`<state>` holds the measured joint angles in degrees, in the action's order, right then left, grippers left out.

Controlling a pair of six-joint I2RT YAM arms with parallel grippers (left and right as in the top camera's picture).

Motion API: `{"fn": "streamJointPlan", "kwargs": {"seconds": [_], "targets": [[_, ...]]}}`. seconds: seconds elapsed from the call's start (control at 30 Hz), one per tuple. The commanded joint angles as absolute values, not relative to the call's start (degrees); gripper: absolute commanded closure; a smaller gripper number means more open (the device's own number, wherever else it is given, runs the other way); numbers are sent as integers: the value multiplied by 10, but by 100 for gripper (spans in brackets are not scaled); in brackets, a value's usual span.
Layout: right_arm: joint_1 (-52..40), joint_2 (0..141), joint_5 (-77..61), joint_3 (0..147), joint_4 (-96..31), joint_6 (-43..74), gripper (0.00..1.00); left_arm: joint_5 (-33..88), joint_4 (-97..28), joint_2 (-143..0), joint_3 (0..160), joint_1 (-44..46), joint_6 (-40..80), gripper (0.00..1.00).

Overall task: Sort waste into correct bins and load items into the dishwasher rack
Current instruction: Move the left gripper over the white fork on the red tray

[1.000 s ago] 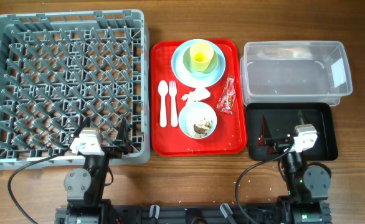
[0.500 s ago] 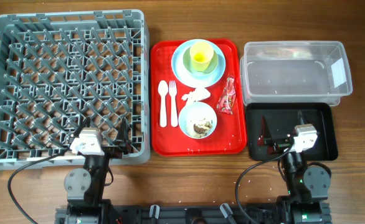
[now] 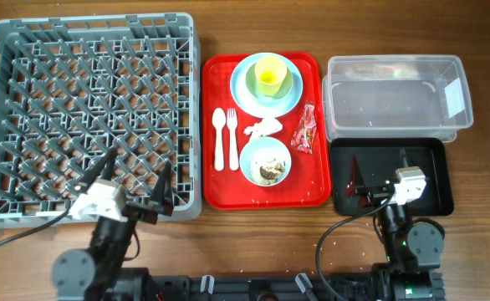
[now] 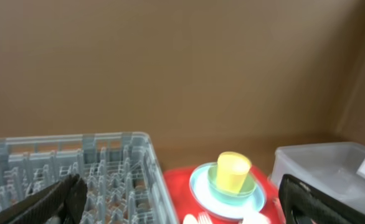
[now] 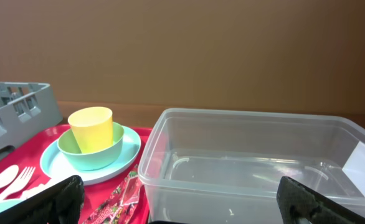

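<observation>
From overhead, the grey dishwasher rack (image 3: 94,23) takes the left part of the wooden desk (image 3: 253,242). Just right of it lies a flat red tray (image 3: 220,188). At the far end of this tray sits the pale blue plate (image 3: 239,90), and the small yellow cup (image 3: 268,76) stands on it inside a pale green bowl (image 3: 287,82). Nearer the robot, the white spoon (image 3: 219,138) and fork (image 3: 232,138) lie side by side, the spoon on the left. The crumpled tissue (image 3: 263,127) lies beside them, the red wrapper (image 3: 304,130) is by the tray's right edge, and the pale blue bowl (image 3: 266,160) holds the rice and brown scraps (image 3: 269,170). To the right of the red tray, the clear tub (image 3: 395,60) is on the far side and the black tray (image 3: 437,159) is just beside it on the near side. The left end effector (image 3: 134,177) hangs over the rack's near edge, opened wide and holding nothing; the right end effector (image 3: 379,167) hangs over the black tray, also opened wide. In the left wrist view, the dark fingers (image 4: 58,196) stand far apart at the lower corners, with the rack, the plate and the cup beyond them. In the right wrist view, the fingers (image 5: 52,202) are wide apart too and grip nothing; the clear tub is straight ahead, the cup and plate to its left.
</observation>
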<state>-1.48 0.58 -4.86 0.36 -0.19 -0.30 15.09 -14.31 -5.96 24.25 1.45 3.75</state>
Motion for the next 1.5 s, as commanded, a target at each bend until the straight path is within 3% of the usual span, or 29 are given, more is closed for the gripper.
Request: {"fn": "streamJointPlan", "kwargs": {"seconds": [0.0, 0.13, 0.23, 0.27, 0.37, 0.4, 0.47, 0.73, 0.9, 1.13, 1.47], "targets": [[-15, 4, -43, 3, 1, -11, 0, 227, -229, -180, 397, 13, 34, 0], [-15, 4, -43, 3, 1, -11, 0, 255, -523, -440, 703, 13, 34, 0], [-15, 4, -43, 3, 1, -11, 0, 331, -667, -588, 863, 13, 35, 0], [-15, 4, -43, 3, 1, -11, 0, 394, -685, -636, 905, 13, 34, 0], [-15, 4, -43, 3, 1, -11, 0, 407, -680, -712, 921, 13, 34, 0], [-15, 4, -43, 3, 1, -11, 0, 409, -685, -735, 921, 13, 34, 6], [-15, 4, -43, 3, 1, -11, 0, 427, -697, -771, 921, 22, 35, 96], [-15, 4, -43, 3, 1, -11, 0, 277, -730, -874, 897, 172, 38, 96], [-15, 4, -43, 3, 1, -11, 0, 17, -661, -918, 828, 257, 221, 96], [-15, 4, -43, 3, 1, -11, 0, -26, -528, -949, 799, 271, 221, 96], [-15, 4, -43, 3, 1, -11, 0, -25, -513, -1018, 798, 273, 212, 93]]}}
